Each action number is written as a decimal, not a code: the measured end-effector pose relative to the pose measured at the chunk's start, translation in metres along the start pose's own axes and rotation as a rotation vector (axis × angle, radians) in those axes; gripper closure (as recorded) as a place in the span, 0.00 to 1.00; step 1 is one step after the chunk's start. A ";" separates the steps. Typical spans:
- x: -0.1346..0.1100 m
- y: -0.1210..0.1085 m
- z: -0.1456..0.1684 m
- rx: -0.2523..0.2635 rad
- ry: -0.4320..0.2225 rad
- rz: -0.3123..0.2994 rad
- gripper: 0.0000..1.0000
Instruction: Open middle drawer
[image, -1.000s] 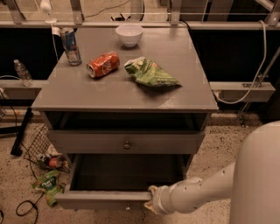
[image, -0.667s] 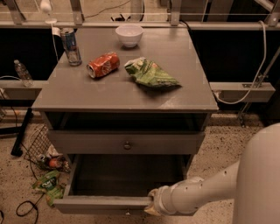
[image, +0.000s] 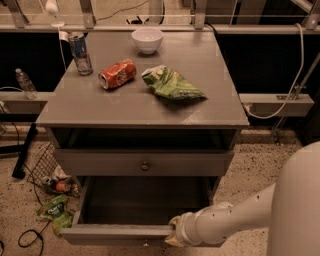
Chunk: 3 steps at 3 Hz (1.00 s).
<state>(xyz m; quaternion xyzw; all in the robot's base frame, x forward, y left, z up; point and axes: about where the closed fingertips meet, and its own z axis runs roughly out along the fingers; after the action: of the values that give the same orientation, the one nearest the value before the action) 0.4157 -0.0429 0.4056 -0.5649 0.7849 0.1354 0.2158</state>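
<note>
The middle drawer (image: 120, 234) is pulled far out of the grey cabinet, and its dark interior (image: 145, 200) looks empty. Its flat grey front runs along the bottom of the camera view, with a small knob just visible below the edge. My gripper (image: 172, 235) sits at the top edge of that front, right of centre, at the end of my white arm (image: 235, 216), which reaches in from the right. Above it is the taller upper drawer front (image: 100, 162) with its round knob (image: 145, 165), and a dark gap shows above that front. The lowest drawer is out of view.
On the cabinet top (image: 100, 107) are a blue can (image: 80, 52), a crushed red can (image: 117, 73), a green chip bag (image: 170, 83) and a white bowl (image: 147, 39). On the floor to the left are a wire basket (image: 42, 162), a green wrapper (image: 54, 210) and a black cable (image: 27, 235).
The middle drawer has slid a little further out toward the camera, and my gripper has moved with its front edge. Nothing on the cabinet top has moved.
</note>
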 end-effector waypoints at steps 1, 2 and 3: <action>0.000 0.001 0.001 -0.002 0.000 -0.001 0.52; -0.001 0.001 0.001 -0.003 0.000 -0.001 0.30; -0.001 0.002 0.002 -0.005 0.000 -0.002 0.01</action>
<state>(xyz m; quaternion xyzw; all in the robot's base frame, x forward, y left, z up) 0.4147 -0.0406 0.4045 -0.5662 0.7839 0.1372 0.2148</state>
